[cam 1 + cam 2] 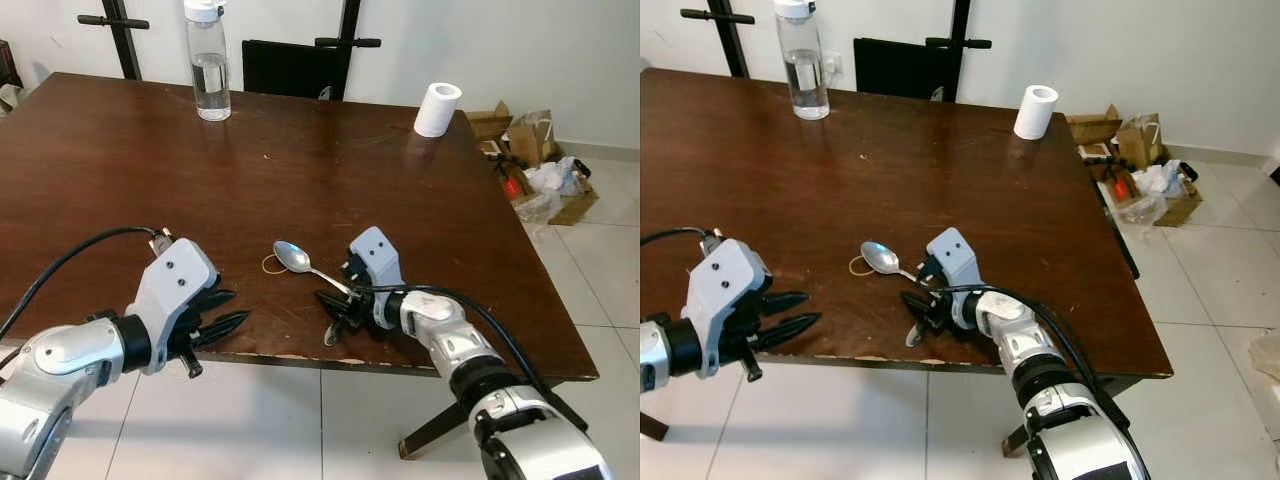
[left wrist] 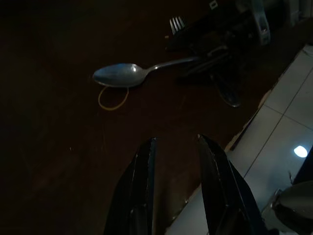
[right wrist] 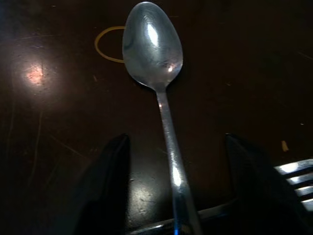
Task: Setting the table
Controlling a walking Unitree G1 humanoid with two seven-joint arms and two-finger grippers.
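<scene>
Steel spoon (image 1: 296, 258) near the table's (image 1: 120, 150) front edge lies between the right gripper's (image 1: 338, 300) spread fingers; no readable writing.

the view is dark. the left gripper (image 2: 176, 161) hangs over the dark table (image 2: 49, 161) near its edge, its two black fingers (image 2: 142, 191) a little apart with nothing between them. ahead of them a spoon (image 2: 132, 73) lies on the wood, bowl touching a yellow rubber band (image 2: 113, 98). the right gripper (image 2: 215, 54) sits at the spoon's handle end, with fork tines (image 2: 177, 23) just beside it. pale floor tiles (image 2: 288, 103) lie past the table edge.
</scene>
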